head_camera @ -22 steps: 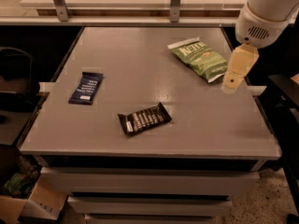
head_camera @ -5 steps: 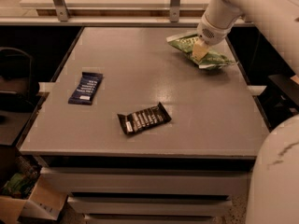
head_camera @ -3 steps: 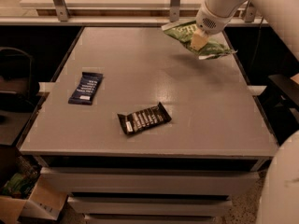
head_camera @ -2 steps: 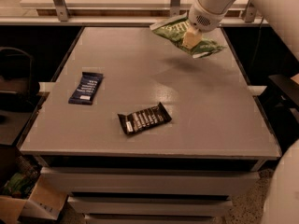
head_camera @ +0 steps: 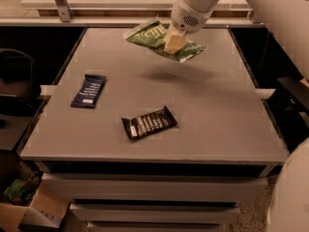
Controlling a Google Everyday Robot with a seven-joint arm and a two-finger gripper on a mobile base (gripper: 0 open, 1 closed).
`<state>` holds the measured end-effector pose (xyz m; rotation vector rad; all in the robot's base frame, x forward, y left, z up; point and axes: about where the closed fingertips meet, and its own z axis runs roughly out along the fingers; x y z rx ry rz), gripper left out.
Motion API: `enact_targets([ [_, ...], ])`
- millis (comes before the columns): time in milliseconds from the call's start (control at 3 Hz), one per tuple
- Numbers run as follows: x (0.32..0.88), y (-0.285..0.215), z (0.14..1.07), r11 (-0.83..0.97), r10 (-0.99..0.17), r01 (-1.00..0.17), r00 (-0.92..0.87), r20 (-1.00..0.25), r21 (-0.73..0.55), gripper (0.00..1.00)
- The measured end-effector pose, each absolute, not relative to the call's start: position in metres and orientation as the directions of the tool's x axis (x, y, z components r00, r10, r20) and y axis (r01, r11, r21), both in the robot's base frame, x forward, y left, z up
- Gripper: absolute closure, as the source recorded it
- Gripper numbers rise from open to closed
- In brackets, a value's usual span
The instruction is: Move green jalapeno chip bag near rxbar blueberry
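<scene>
My gripper [head_camera: 175,43] hangs over the far half of the table [head_camera: 217,110], toward its 12 o'clock edge, and my fingers are clenched on the chip bag [head_camera: 149,35]. I have it pinched near its middle. The bag is in the air, clear of the tabletop, with its shadow [head_camera: 176,75] lying on the surface just below. Its long axis runs roughly from 10 o'clock to 4 o'clock, and more of the bag sticks out on the 10 o'clock side of my fingers. The blue bar [head_camera: 89,91] lies flat near the left edge, at about 8 o'clock from where I grip and well apart from the bag. Its own length runs from about 1 o'clock to 7 o'clock. The black bar [head_camera: 148,122] sits nearer the front edge, between 6 and 7 o'clock from me and to the right of the blue one. As I judge it, the carry has to go down-left along that 8 o'clock line, keeping above the black bar, and the bag's overhanging end will reach the blue bar first, so I should stop short to set it beside and not on top.
</scene>
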<state>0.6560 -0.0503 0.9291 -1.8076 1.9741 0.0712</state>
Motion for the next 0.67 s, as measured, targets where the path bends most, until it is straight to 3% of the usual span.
enact_targets([
  [667,0.635,0.009,0.927,-0.013,-0.909,-0.974,0.106,-0.402,-0.227,1.00],
])
